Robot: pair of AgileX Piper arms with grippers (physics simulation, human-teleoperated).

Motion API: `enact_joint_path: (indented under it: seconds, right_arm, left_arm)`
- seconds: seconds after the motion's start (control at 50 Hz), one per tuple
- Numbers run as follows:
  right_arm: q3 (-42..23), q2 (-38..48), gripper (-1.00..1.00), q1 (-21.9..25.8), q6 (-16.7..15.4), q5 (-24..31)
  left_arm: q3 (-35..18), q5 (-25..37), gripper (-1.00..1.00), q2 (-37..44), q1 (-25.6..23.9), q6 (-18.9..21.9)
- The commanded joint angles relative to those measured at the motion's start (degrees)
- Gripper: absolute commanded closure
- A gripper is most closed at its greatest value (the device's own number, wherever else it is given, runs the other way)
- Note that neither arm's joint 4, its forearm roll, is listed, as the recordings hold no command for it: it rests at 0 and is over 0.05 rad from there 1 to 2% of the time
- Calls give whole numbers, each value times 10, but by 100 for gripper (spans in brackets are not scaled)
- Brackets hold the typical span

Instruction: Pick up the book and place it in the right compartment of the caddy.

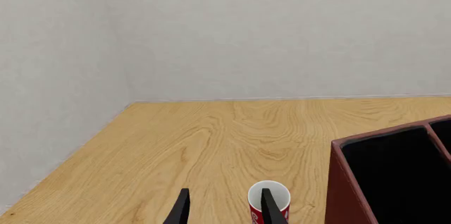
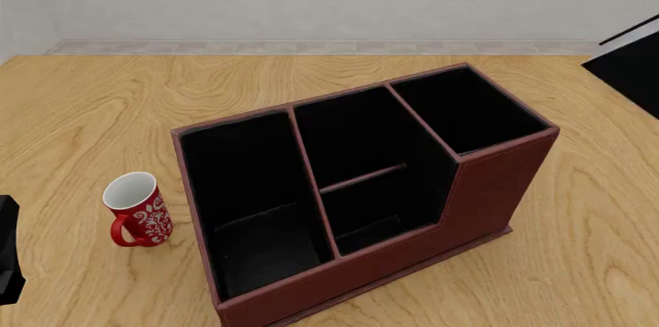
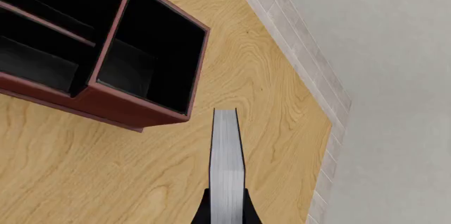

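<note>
The right wrist view shows the book (image 3: 226, 166): it stands edge-on between the fingers of the right hand (image 3: 226, 211), clamped there, its white page edges facing the camera, held in the air above the wooden surface (image 3: 84, 166) and just off the caddy's end. In that view the right compartment (image 3: 151, 55) lies open and dark beside the book, not under it. The front view shows the whole caddy (image 2: 495, 180) set at an angle on the surface, with its wide left section, shelf-divided middle and tall square right compartment (image 2: 464, 107), all black-lined; here a black shape at the upper right edge is the book. A red mug (image 2: 136, 210) with a white pattern stands near the caddy's left end, apart from it. The left wrist view shows the left hand (image 1: 224, 208) with its fingers apart and holding nothing, the mug (image 1: 269, 200) partly behind one finger, and the caddy's left corner (image 1: 352, 192) beside it.
</note>
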Motion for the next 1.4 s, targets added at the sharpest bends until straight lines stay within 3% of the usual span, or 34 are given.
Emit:
enact_joint_path:
  seconds: [0.02, 0.06, 0.28, 0.62, 0.74, 1.26, 1.4]
  right_arm:
    - [-38, 25, 100, 22, 3, 0]
    - [-56, 34, 100, 46, 24, 0]
    - [-88, 67, 100, 67, 47, 0]
    - [-134, 112, 100, 93, 63, 0]
    - [-125, 132, 100, 118, 95, 0]
    - [-162, 190, 100, 150, 127, 0]
    - [-159, 202, 100, 153, 149, 0]
  left_arm:
    - [0, 1, -100, 0, -2, -1]
    - [-1, 2, -100, 0, -3, 0]
    - [0, 3, -100, 0, -2, -1]
    - [0, 6, -100, 0, -1, 0]
    - [3, 5, -100, 0, 0, -2]
    - [9, 6, -100, 0, 1, -6]
    - [8, 8, -100, 0, -1, -6]
